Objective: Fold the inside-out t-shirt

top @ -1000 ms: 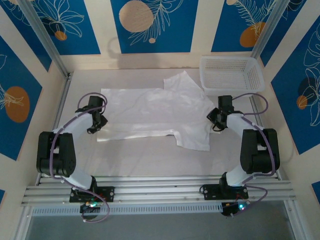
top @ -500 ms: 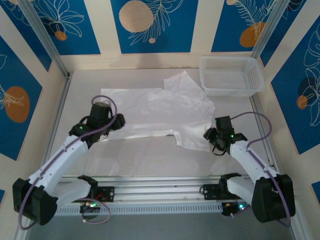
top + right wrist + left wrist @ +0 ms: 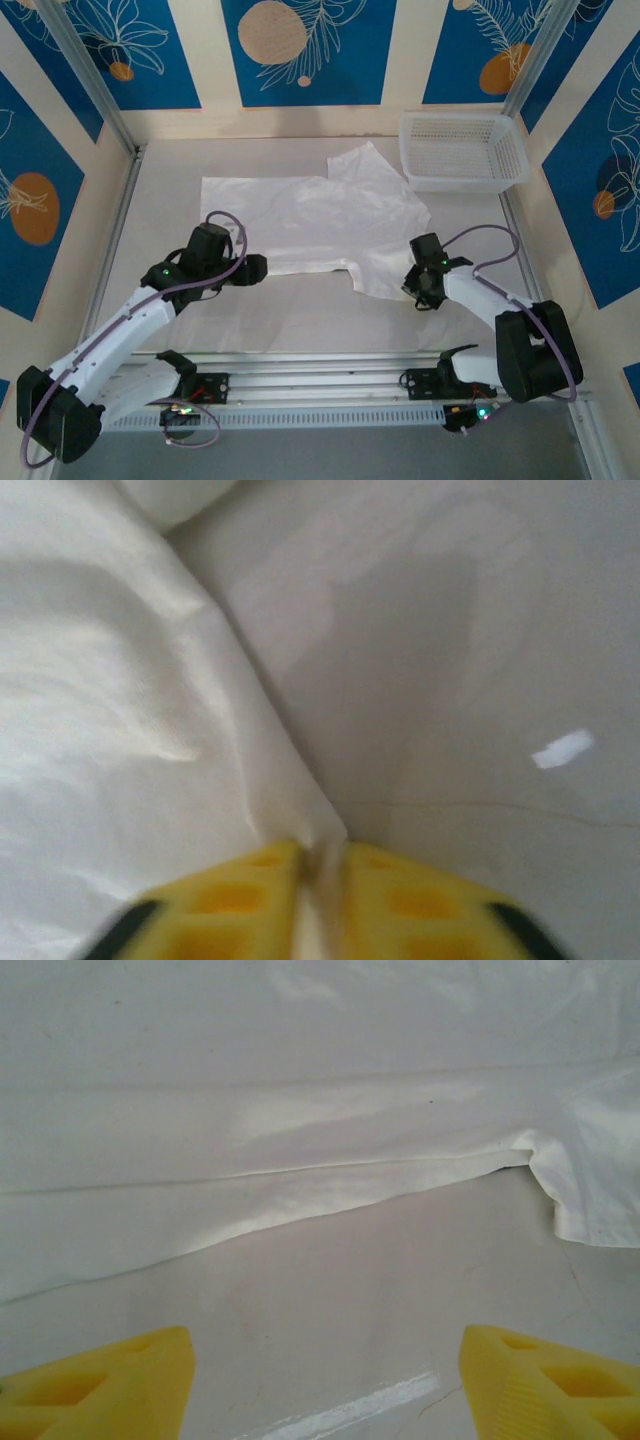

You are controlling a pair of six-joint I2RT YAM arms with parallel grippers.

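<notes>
The inside-out t-shirt (image 3: pixel 320 225) lies spread flat across the middle of the table, white and wrinkled. My left gripper (image 3: pixel 258 268) hovers just in front of the shirt's near edge, open, with bare table between its yellow fingers (image 3: pixel 110 1385). In the left wrist view, the shirt's near edge (image 3: pixel 300 1090) runs across ahead of the left gripper (image 3: pixel 325 1380). My right gripper (image 3: pixel 412 288) sits at the shirt's near right corner. There the right gripper (image 3: pixel 320 865) is shut, with a pinch of the white fabric (image 3: pixel 100 730) between its yellow fingers.
A white mesh basket (image 3: pixel 462 150) stands at the far right corner, just beyond the shirt's upper flap. Bare table (image 3: pixel 300 320) lies between the shirt and the arm bases. A strip of white tape (image 3: pixel 350 1410) marks the table near the left gripper.
The left arm swung from the shirt's left side to its near edge and opened wider. The right arm came down to the near right corner and closed on the fabric.
</notes>
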